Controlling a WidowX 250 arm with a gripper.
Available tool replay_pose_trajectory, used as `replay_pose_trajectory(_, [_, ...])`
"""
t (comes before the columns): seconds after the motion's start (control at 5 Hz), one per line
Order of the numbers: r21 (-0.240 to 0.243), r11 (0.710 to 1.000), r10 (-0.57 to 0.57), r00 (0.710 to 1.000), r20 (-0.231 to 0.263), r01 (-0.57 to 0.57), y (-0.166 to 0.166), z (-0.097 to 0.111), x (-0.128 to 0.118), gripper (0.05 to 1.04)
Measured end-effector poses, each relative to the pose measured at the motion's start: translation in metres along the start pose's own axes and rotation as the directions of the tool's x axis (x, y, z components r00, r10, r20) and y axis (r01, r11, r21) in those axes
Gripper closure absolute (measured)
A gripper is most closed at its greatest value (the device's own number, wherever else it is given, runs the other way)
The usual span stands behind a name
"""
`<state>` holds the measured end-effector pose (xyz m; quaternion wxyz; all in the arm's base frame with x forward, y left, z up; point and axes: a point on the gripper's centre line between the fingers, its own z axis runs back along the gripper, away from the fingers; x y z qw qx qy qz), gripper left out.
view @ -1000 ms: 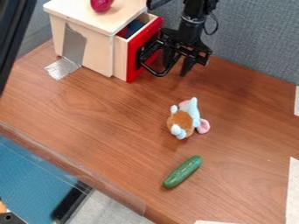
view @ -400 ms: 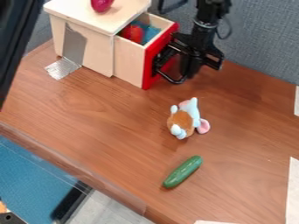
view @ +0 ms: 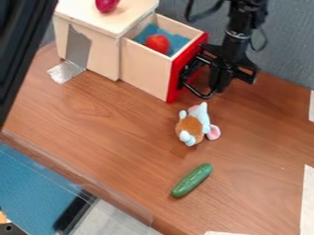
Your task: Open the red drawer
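"And look at this: the red drawer [view: 175, 80] juts well out from the wooden cabinet [view: 105, 51], its inside in plain sight!"
"So the opening looks nearly done, maybe complete! And the gripper [view: 214, 79]?"
"Right at the drawer's front, outward from the cabinet. Clamped or released, I can't tell."
"Then perhaps a touch more pull, and letting go, remains!"

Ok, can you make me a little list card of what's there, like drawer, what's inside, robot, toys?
drawer: red front, pulled open
inside: red round thing on something blue
robot: gripper at the red front
on wooden box: dark pink thing
on table: plush toy, green cucumber
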<state>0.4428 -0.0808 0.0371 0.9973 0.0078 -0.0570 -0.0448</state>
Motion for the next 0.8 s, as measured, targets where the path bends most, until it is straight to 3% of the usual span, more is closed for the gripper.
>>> replay_pose_trajectory(0.2, [-0.008,1.0,0.026,0.999,0.026,-0.026,-0.007,0.01,0.008,0.958])
replay_pose_trajectory(0.4, [-0.008,0.994,0.111,0.992,0.064,-0.111,-0.002,0.03,0.021,0.773])
replay_pose_trajectory(0.6, [0.011,0.987,0.159,0.986,0.057,-0.16,0.006,0.033,0.02,0.488])
replay_pose_trajectory(0.8, [-0.043,0.984,0.18,0.974,0.139,-0.175,0.002,0.079,0.023,0.199])
